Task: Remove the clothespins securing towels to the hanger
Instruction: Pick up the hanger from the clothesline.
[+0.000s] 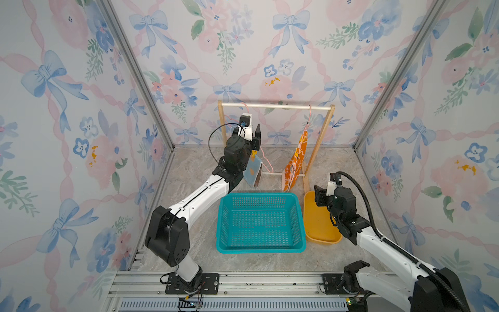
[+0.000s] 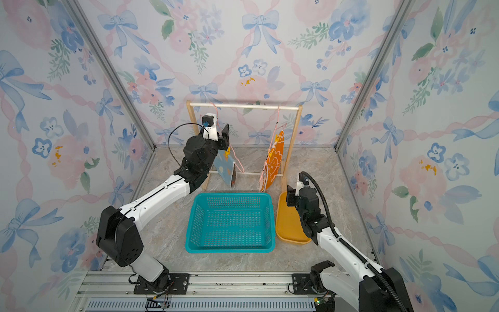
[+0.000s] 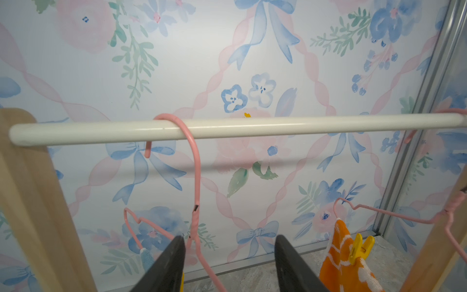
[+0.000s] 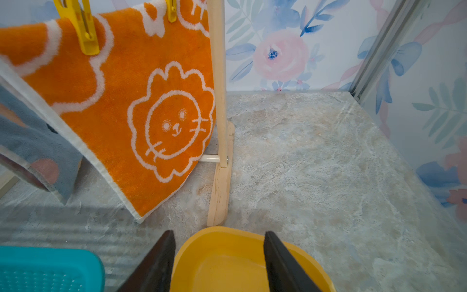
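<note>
Left gripper raised just below the white rail of the wooden rack, jaws clearly apart and holding nothing. Pink wire of the left hanger running down through the gap, close to one finger, contact not possible to tell. Right gripper low over the far end of the yellow tray, jaws also apart and empty.

Little room on the left side: wrist close in front of the left post, with the hanger directly ahead. More room on the right: bare table from the rack foot to the side wall. Tray rim just beside the foot of the right post (touching or not, hard to say). Teal basket in front of the rack, far rim near the low corners of both towels.

Yellow clothespins clipped on both towels. Two on the upper edge of the orange towel, hanging from the right hanger. One more at the top of the blue towel, right under the left gripper in both top views.

Only in the right wrist view: lion face and white hem of the orange towel. Only in the left wrist view: a yellow sliver at the picture edge by one finger. Only in the top views: both arms and the whole basket.
</note>
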You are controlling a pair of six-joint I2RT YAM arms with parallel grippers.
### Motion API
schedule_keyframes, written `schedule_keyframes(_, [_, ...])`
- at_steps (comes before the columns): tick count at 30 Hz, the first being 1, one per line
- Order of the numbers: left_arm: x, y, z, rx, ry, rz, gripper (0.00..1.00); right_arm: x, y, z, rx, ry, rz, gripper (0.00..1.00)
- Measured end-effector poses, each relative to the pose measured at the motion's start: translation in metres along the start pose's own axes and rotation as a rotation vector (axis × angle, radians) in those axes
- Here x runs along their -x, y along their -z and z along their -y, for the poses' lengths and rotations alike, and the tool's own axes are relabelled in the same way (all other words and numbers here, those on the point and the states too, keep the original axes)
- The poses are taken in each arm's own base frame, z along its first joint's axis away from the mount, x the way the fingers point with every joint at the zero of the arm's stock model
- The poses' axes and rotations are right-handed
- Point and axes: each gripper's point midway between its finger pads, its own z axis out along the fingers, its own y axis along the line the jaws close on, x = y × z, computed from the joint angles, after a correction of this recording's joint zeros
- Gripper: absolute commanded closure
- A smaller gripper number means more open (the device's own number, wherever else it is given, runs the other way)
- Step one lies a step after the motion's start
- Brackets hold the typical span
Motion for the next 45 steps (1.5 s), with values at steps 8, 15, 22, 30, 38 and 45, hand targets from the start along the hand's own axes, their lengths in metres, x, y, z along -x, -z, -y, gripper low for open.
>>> schedule_keyframes(8, [-0.012, -0.024, -0.006, 0.024, -0.008, -0.031, 0.49, 0.007, 0.005, -0.003, 0.015, -0.015, 0.024, 0.44])
schedule_keyframes(15, [-0.006, -0.035, -0.017, 0.049, -0.004, -0.02, 0.56, 0.004, 0.006, -0.007, 0.026, -0.012, 0.011, 0.44])
schedule_keyframes(22, [-0.017, -0.038, -0.018, 0.05, -0.009, -0.049, 0.66, 0.004, 0.012, -0.005, 0.022, -0.011, 0.009, 0.44])
schedule_keyframes(30, [-0.02, -0.039, -0.016, 0.039, 0.002, -0.054, 0.81, 0.004, 0.015, -0.005, 0.022, -0.008, 0.006, 0.44])
schedule_keyframes(38, [-0.019, -0.039, -0.013, 0.022, 0.01, -0.054, 0.96, 0.004, 0.019, -0.002, 0.013, -0.007, 0.002, 0.45])
schedule_keyframes(45, [-0.02, -0.039, -0.008, -0.005, 0.01, -0.057, 1.0, 0.003, 0.021, 0.0, 0.005, -0.006, -0.002, 0.44])
